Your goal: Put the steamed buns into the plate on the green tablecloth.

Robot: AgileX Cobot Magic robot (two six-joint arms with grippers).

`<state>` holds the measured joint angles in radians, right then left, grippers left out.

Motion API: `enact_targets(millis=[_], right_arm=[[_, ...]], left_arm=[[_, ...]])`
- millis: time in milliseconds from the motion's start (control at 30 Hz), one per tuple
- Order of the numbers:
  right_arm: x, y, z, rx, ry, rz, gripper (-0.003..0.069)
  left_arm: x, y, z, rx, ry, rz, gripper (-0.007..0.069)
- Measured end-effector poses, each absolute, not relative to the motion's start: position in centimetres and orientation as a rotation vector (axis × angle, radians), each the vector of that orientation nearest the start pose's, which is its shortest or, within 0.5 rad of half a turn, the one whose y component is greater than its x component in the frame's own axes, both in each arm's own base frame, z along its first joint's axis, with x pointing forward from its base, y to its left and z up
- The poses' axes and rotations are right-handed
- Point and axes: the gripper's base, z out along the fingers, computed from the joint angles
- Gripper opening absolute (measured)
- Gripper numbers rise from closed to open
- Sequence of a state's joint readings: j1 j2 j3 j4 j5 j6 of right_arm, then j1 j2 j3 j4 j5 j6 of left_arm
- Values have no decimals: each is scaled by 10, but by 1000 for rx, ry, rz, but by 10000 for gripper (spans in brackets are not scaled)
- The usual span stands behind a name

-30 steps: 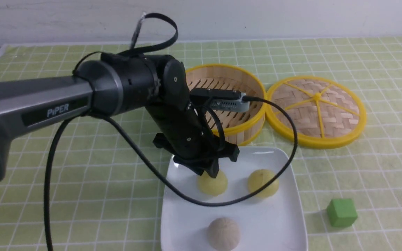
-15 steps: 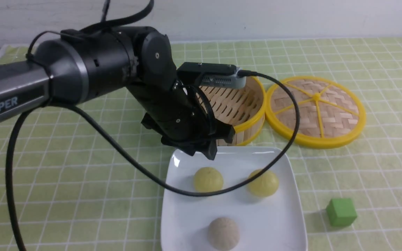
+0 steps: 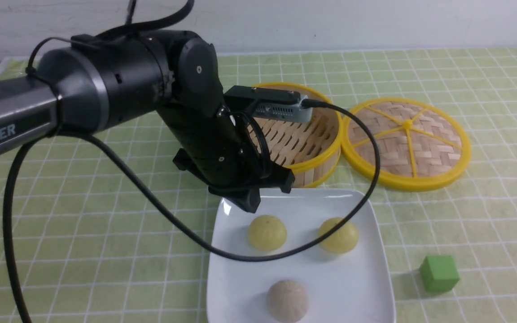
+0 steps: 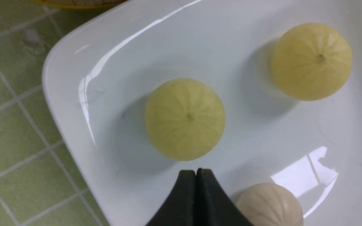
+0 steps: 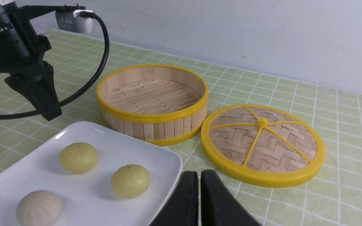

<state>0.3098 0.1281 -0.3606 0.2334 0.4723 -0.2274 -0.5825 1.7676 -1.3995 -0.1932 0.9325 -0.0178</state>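
Two pale yellow steamed buns (image 3: 267, 232) (image 3: 338, 235) rest side by side in the white square plate (image 3: 366, 278) on the green tablecloth (image 3: 106, 224). My left gripper (image 3: 249, 204) hangs just above the plate's far left corner, shut and empty, apart from the nearer bun (image 4: 184, 119). In the left wrist view its fingertips (image 4: 190, 175) are pressed together, with the other bun (image 4: 311, 61) beyond. The right gripper (image 5: 199, 172) is shut with nothing in it, high above the table, and is out of the front view.
A grey-brown bun (image 3: 287, 300) lies at the plate's near side. An empty bamboo steamer basket (image 3: 312, 143) stands behind the plate, its lid (image 3: 406, 143) flat to the right. A small green cube (image 3: 439, 272) sits right of the plate. A black cable (image 3: 285, 253) droops over the plate.
My left gripper let go of the left yellow bun, rose up and to the left, and closed. The bun stays in the plate.
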Motion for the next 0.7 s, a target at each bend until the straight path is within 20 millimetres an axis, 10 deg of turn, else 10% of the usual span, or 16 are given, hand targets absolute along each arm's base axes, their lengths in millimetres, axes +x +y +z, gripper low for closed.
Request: enact_targets(millis=[500, 700], right_arm=[[41, 21, 279, -359, 1648, 268, 47], [48, 11, 238, -333, 1603, 17, 55]], left_arm=[[298, -214, 265, 683, 2768, -380, 2], [287, -205, 294, 682, 2697, -391, 2]])
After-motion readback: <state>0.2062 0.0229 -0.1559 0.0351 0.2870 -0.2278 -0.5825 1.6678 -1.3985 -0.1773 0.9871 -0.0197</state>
